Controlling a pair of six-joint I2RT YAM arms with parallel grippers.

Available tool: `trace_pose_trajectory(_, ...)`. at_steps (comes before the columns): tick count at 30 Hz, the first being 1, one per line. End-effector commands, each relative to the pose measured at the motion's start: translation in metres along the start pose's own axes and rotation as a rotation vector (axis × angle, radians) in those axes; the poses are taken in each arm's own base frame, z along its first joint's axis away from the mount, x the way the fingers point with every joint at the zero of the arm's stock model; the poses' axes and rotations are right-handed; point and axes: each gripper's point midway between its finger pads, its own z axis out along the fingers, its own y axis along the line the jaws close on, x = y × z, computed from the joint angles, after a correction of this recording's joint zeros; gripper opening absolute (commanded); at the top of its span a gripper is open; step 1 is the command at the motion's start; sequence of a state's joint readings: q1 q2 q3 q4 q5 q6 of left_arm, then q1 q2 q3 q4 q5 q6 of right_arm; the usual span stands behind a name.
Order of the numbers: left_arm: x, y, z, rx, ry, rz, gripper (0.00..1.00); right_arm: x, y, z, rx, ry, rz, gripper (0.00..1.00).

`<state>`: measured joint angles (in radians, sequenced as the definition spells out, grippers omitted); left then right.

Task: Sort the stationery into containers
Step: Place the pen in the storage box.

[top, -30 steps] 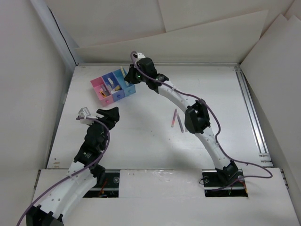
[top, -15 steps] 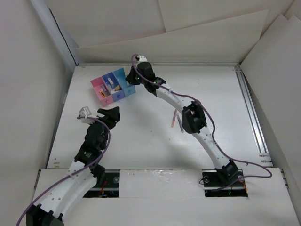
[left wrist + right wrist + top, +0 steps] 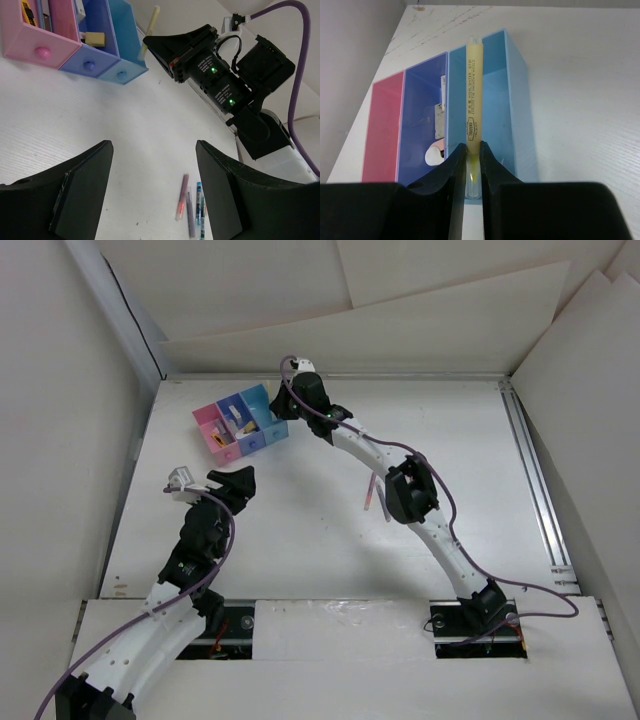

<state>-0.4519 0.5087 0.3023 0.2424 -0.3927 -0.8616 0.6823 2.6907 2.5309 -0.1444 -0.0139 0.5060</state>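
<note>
The three joined bins stand at the far left: pink, dark blue, light blue. My right gripper is shut on a pale yellow highlighter, held over the light blue bin, just by its outer right wall. My left gripper is open and empty above the table, well short of the bins. Several thin pens lie together on the table, partly under the right arm. A tan block lies in the dark blue bin, and a yellow-black stick in the pink one.
White walls close in the table at the left and back. A metal rail runs along the right side. The right arm stretches diagonally across the middle of the table.
The right wrist turned and its elbow shifted left between one second and half a second ago, then stayed still. The left arm has not moved.
</note>
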Motion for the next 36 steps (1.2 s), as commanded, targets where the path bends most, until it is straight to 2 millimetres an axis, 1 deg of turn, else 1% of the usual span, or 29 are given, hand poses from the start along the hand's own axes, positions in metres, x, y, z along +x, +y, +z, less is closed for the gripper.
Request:
trace_pose_trajectory(1,-0.001,-0.005,0.001,0.026,-0.009,0.0,0.64,-0.035,0.027,-0.003,-0.066,-0.106,0.006,0.18)
trace_pose_trajectory(4,-0.001,-0.004,0.001,0.026,-0.009,0.009,0.64,-0.031,0.026,-0.002,-0.069,-0.093,0.006,0.21)
trace_pose_trajectory(8,-0.001,-0.004,0.001,0.026,-0.009,0.009,0.64,-0.031,0.026,-0.002,-0.069,-0.093,0.006,0.21)
trace_pose_trajectory(12,-0.001,-0.004,0.001,0.026,-0.009,0.009,0.64,-0.03,0.027,-0.002,-0.077,-0.089,-0.004,0.24)
trace_pose_trajectory(15,-0.001,-0.004,0.001,0.026,-0.009,0.009,0.64,-0.024,0.027,-0.003,-0.083,-0.064,-0.005,0.27)
trace_pose_trajectory(18,-0.003,-0.006,0.0,0.032,-0.014,0.005,0.64,-0.027,0.029,-0.006,-0.082,-0.063,-0.014,0.3)
trace_pose_trajectory(19,-0.003,-0.006,0.0,0.032,-0.014,0.005,0.64,-0.024,0.034,-0.006,-0.09,-0.059,-0.025,0.3)
trace_pose_trajectory(20,-0.003,-0.006,0.0,0.032,-0.014,0.005,0.64,-0.02,0.032,-0.005,-0.085,-0.051,-0.025,0.3)
trace_pose_trajectory(22,-0.003,-0.006,0.0,0.032,-0.014,0.005,0.64,-0.022,0.032,-0.007,-0.076,-0.056,-0.025,0.3)
trace_pose_trajectory(23,-0.002,-0.007,-0.001,0.038,-0.007,0.005,0.64,-0.015,0.032,-0.007,-0.065,-0.043,-0.027,0.3)
trace_pose_trajectory(26,-0.002,-0.007,-0.001,0.038,-0.007,0.005,0.64,-0.026,0.033,-0.014,-0.046,-0.068,-0.035,0.32)
trace_pose_trajectory(29,-0.002,-0.007,-0.001,0.038,-0.007,0.005,0.64,-0.052,0.046,-0.037,-0.058,-0.114,-0.033,0.32)
trace_pose_trajectory(30,0.0,-0.008,-0.001,0.046,0.004,0.016,0.64,-0.072,0.058,-0.056,-0.079,-0.149,-0.033,0.32)
trace_pose_trajectory(32,0.001,-0.016,-0.002,0.087,0.014,0.02,0.64,-0.096,0.065,-0.08,-0.076,-0.206,-0.029,0.32)
trace_pose_trajectory(33,0.003,-0.017,-0.001,0.094,0.023,0.039,0.64,-0.107,0.068,-0.094,-0.075,-0.231,-0.027,0.3)
trace_pose_trajectory(34,0.006,-0.017,0.0,0.098,0.034,0.052,0.64,-0.124,0.074,-0.122,-0.074,-0.27,-0.023,0.25)
trace_pose_trajectory(35,0.008,-0.019,0.0,0.109,0.044,0.061,0.64,-0.129,0.071,-0.136,-0.051,-0.282,-0.019,0.21)
trace_pose_trajectory(36,0.013,-0.022,0.0,0.131,0.067,0.074,0.64,-0.138,0.064,-0.149,-0.001,-0.32,-0.01,0.17)
